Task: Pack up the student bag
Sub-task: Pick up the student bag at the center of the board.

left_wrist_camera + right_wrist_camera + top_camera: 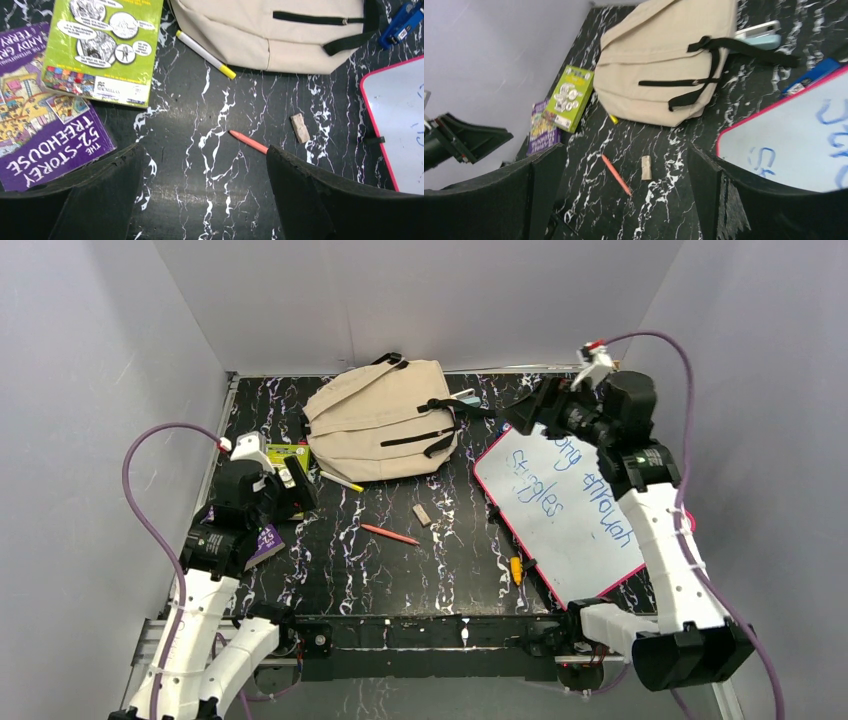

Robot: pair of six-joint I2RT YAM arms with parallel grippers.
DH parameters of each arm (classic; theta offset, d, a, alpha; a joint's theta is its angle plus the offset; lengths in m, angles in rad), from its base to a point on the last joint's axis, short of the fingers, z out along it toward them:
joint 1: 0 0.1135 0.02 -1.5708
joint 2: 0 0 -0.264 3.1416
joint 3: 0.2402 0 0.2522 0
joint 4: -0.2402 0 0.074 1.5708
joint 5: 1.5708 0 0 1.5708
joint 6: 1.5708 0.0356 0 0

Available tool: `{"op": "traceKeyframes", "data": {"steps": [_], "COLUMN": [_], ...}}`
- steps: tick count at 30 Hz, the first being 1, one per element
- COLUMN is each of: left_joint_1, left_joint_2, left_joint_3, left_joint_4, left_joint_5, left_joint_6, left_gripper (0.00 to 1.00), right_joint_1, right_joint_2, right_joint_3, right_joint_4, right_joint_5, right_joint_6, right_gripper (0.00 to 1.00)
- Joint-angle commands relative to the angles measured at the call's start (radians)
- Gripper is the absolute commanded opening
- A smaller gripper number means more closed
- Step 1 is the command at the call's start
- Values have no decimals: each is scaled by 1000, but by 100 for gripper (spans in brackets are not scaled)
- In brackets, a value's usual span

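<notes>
The student bag (380, 425) is a beige backpack with black straps. It lies flat at the back of the table with its zipper shut (270, 30) (664, 55). My left gripper (295, 490) hovers open above the left side of the table, next to two books, with nothing between its fingers (202, 148). My right gripper (512, 415) hangs open just right of the bag, over the whiteboard's far corner, and is also empty (624, 147).
A green book (102, 47) and a purple book (45, 135) lie at the left. A yellow-capped marker (205, 54), a red pencil (248, 141) and an eraser (300, 127) lie mid-table. The pink-framed whiteboard (560, 515) fills the right. A blue item (809, 80) and a pale case (759, 35) sit by the bag.
</notes>
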Motion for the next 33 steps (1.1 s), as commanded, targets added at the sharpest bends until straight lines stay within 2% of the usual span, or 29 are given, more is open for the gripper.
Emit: {"op": "traceKeyframes", "data": {"steps": [1,5,10,14,21,29,33], "left_joint_1": [8,8,8,8,8,8,8], "left_joint_2": [-72,-139,-213,-284,-301,-281,-277], "left_joint_3": [-59,-117,-123,-138,-141,-141,-143], "left_joint_4": [65,116,97,96,83,84,84], "left_joint_5": [62,45,-65,-108,-140,-137,-137], "left_joint_6": [-5,-20,-41,-56,-65,-63,-63], "left_gripper": [89,89,88,88,88,88,88], "right_joint_1": [205,430,589,709,788,841,844], "right_joint_2": [58,177,383,586,772,818,862], "right_joint_3": [54,94,126,207,230,20,29], "right_joint_4": [78,67,125,184,417,726,727], "right_joint_5": [113,319,467,542,452,388,375], "right_joint_6": [-58,-148,-245,-418,-697,-1188,-1287], "right_gripper": [99,99,99,99,99,99,99]}}
